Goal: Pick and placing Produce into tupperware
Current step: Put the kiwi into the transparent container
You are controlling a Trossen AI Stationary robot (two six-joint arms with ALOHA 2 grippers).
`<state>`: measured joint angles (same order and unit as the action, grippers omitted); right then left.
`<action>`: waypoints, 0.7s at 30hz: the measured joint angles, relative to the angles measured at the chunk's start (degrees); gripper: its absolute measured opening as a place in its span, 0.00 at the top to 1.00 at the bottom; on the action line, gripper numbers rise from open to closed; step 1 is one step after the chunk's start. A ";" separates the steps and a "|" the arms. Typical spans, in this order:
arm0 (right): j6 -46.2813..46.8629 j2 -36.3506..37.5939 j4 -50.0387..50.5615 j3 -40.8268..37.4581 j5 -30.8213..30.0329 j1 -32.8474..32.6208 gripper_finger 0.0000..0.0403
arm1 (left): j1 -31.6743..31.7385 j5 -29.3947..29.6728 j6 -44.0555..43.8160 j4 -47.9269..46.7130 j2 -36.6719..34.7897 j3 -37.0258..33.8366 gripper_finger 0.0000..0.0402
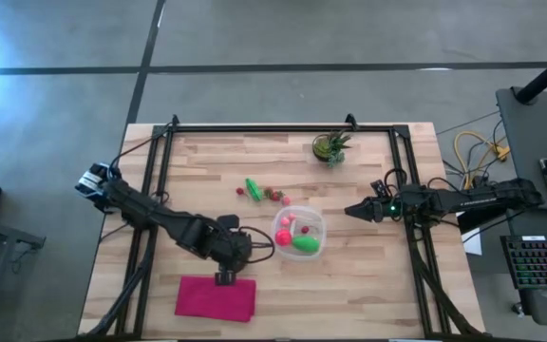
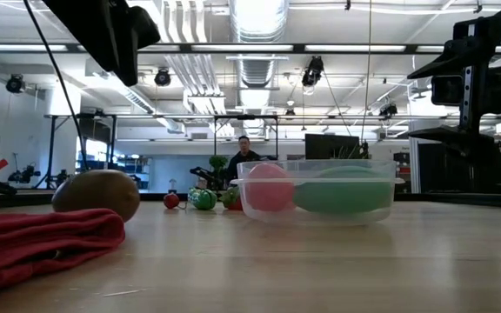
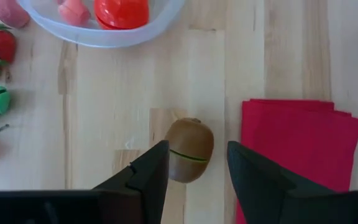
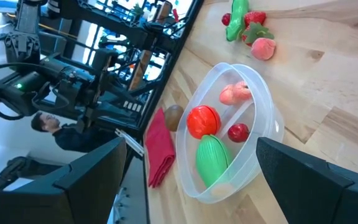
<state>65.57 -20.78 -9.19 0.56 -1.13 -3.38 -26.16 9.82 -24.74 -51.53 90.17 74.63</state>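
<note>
A brown round kiwi point(image 3: 190, 149) rests on the wood beside the magenta cloth point(image 3: 291, 149); in the low view the kiwi point(image 2: 96, 193) sits on the table. My left gripper point(image 3: 197, 152) hangs partly open above it, pointing steeply down, a finger on either side and clear of it. The tupperware point(image 1: 299, 231) stands mid-table with a red piece, a pink piece, a small red one and a green oblong one point(image 4: 211, 155) inside. My right gripper point(image 1: 354, 209) waits open to the tupperware's right.
Loose produce lies beyond the tupperware: a green piece point(image 1: 253, 187), strawberries point(image 1: 273, 196) and a pink one point(image 4: 263, 48). A potted plant point(image 1: 330, 147) stands near the far edge. The folded cloth point(image 1: 216, 296) lies at the near edge. A person point(image 2: 244, 152) shows in the room behind.
</note>
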 joint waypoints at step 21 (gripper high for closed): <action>0.25 0.00 -0.02 0.00 -0.01 0.00 0.13 | -0.48 0.27 1.06 11.27 0.00 -13.31 0.63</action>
<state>65.82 -20.78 -9.21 0.56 -1.14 -3.38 -26.63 10.09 -23.68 -40.26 90.17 61.32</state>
